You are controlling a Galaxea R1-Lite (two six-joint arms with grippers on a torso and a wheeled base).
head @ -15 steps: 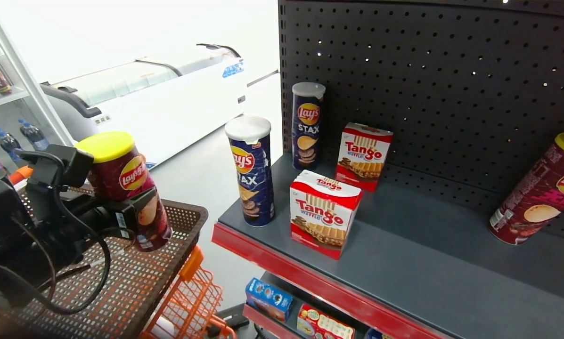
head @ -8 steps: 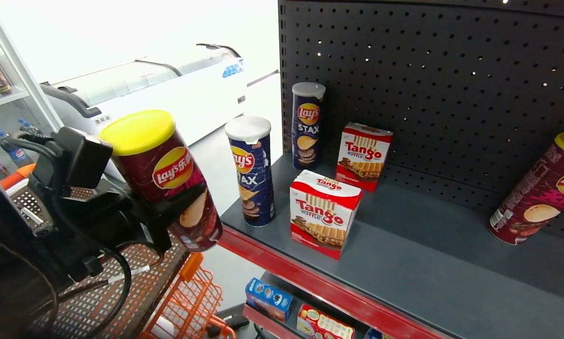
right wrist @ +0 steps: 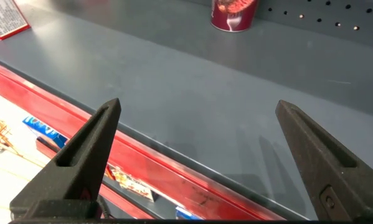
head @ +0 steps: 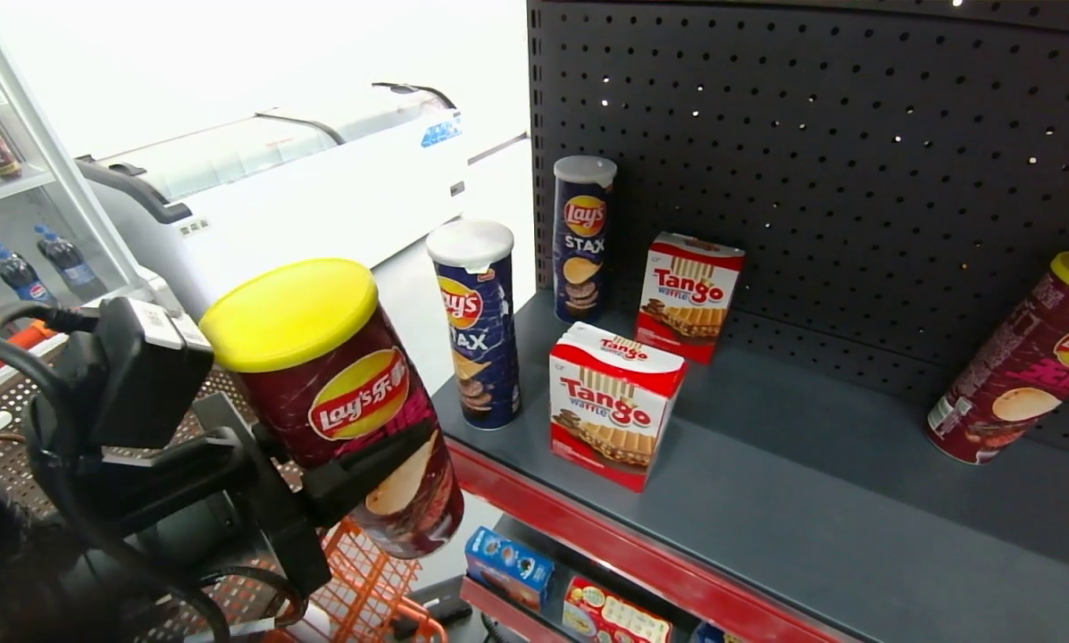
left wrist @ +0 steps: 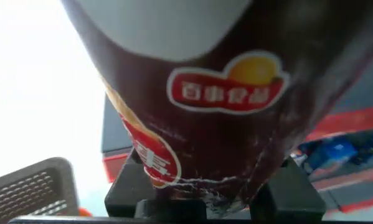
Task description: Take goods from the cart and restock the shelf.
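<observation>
A maroon chip canister with a yellow lid hangs tilted above the cart, just left of the grey shelf's near left corner, with your left gripper's fingers clamped around its lower body. On the shelf, two blue canisters and two red wafer boxes stand at the left, and a second maroon canister leans on the pegboard far right. Your right gripper hangs over the shelf's near edge, fingers spread wide and holding nothing.

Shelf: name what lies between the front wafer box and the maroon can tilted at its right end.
Nothing: in the head view the shelf is bare between the wafer box and the tilted can.
</observation>
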